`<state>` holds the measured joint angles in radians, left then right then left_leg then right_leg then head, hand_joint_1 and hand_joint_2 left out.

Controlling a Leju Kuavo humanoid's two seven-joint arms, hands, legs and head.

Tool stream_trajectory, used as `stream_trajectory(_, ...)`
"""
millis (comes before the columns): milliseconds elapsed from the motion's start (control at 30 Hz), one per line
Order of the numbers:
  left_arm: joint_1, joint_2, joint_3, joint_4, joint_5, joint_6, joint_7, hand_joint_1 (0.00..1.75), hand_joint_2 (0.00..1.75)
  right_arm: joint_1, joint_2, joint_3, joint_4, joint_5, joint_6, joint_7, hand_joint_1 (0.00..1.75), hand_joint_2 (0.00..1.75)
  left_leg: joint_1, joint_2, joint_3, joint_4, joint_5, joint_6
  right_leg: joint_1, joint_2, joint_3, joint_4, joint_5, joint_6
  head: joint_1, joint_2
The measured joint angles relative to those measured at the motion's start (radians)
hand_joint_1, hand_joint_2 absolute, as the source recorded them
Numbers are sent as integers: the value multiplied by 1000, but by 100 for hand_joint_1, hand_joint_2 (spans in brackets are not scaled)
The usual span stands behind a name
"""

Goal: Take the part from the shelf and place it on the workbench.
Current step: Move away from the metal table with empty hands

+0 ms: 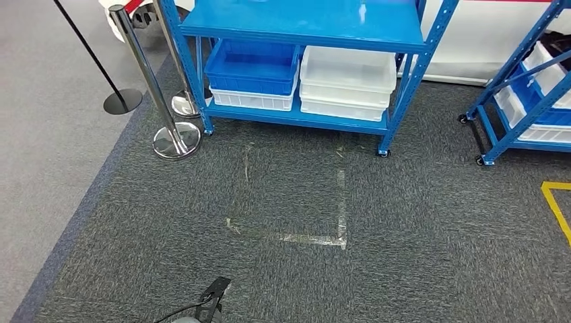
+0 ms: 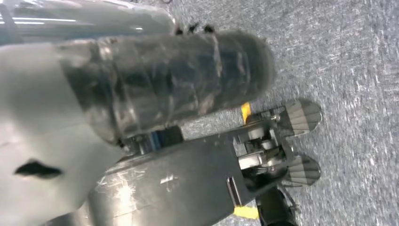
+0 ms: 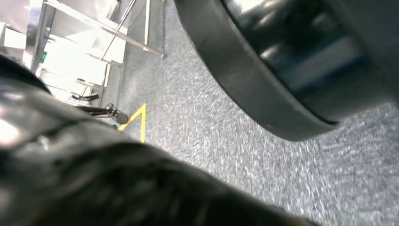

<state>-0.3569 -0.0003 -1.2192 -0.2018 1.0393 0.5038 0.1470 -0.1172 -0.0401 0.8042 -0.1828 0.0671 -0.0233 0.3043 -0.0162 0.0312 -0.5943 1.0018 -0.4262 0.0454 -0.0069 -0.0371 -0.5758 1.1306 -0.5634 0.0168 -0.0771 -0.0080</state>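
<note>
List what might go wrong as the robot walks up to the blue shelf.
1. The metal posts stand close beside the blue shelf; an approach drifting that way might clip a base.
2. The bins sit on the lowest level under a shelf board, so reaching in means bending low, with a chance of bumping the board's edge.

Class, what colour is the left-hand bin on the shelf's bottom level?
Blue bin, stacked on a white one; best in the head view.

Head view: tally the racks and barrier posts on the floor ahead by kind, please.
Blue racks: 2
Chrome barrier posts: 2
Black barrier posts: 1
Total: 5
</note>
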Motion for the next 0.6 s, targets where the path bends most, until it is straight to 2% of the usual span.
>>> stream_trajectory(33, -5, -3, 0, 0, -9, -5, 9, 0, 0, 2, -1, 0, 0, -4, 4, 5, 0, 0, 0, -7, 1, -1, 0, 3, -1, 18, -34, 63, -27, 2, 1, 0)
stream_trajectory(67, -9, -7, -1, 0, -16, -11, 16, 0, 0, 4, -2, 0, 0, -9, 7, 9, 0, 0, 0, -14, 1, 0, -1, 6, -2, 26, -71, 127, -49, 5, 2, 0)
stream_trajectory(100, -11, -11, -2, 0, -20, -14, 21, 0, 0, 7, -3, 0, 1, -13, 10, 12, 0, 0, 1, -21, 1, 1, -3, 7, -3, 29, -99, 169, -55, 8, 3, 0)
stream_trajectory(133, -12, -13, -2, 0, -23, -17, 24, 0, 0, 9, -3, 0, 1, -16, 12, 12, 0, 0, 1, -27, 2, 3, -5, 6, -4, 30, -111, 178, -42, 10, 3, 0)
stream_trajectory(167, -12, -14, -3, 0, -25, -18, 26, 0, 0, 11, -4, 0, 1, -18, 13, 13, 0, 0, 3, -33, 2, 6, -7, 4, -6, 30, -105, 148, -10, 13, 3, 0)
stream_trajectory(200, -12, -16, -3, 0, -25, -19, 26, 0, 0, 12, -6, 0, 1, -19, 14, 13, 0, 0, 5, -38, 3, 12, -12, 1, -9, 30, -83, 85, 32, 15, 3, 0)
stream_trajectory(267, -14, -17, -5, 0, -27, -21, 27, 0, 0, 12, -9, 0, 1, -21, 17, 14, 0, 0, 5, -46, -1, 27, -25, -11, -11, 35, -38, -28, 82, 14, 4, 0)
stream_trajectory(300, -15, -18, -7, 0, -29, -22, 27, 0, 0, 11, -9, 0, 1, -22, 20, 14, 0, 0, 4, -48, -3, 33, -30, -17, -11, 37, -25, -58, 88, 10, 5, 0)
stream_trajectory(400, -16, -17, -17, 0, -34, -31, 31, 0, 0, 12, -11, 0, 2, -27, 24, 18, 0, 0, 3, -49, -6, 37, -37, -29, -9, 38, -18, -69, 83, -10, 5, 0)
stream_trajectory(467, -16, -16, -21, 0, -37, -37, 31, 0, 0, 12, -13, 0, 2, -29, 24, 22, 0, 0, 6, -46, -21, 73, -57, -38, -11, 37, -11, -73, 83, -21, 2, 0)
stream_trajectory(500, -16, -16, -21, 0, -39, -40, 31, 0, 0, 12, -14, 0, 2, -29, 24, 23, 0, 0, 8, -44, -44, 119, -79, -43, -12, 36, -6, -75, 82, -26, 0, 0)
stream_trajectory(567, -15, -16, -22, 0, -43, -44, 30, 0, 0, 12, -14, 0, 2, -30, 24, 23, 0, 0, 11, -42, -115, 250, -128, -50, -10, 35, 1, -76, 75, -31, -4, 0)
stream_trajectory(600, -14, -16, -23, 0, -44, -46, 30, 0, 0, 12, -15, 0, 2, -30, 24, 23, 0, 0, 11, -41, -147, 302, -138, -51, -9, 35, 5, -76, 71, -33, -3, 0)
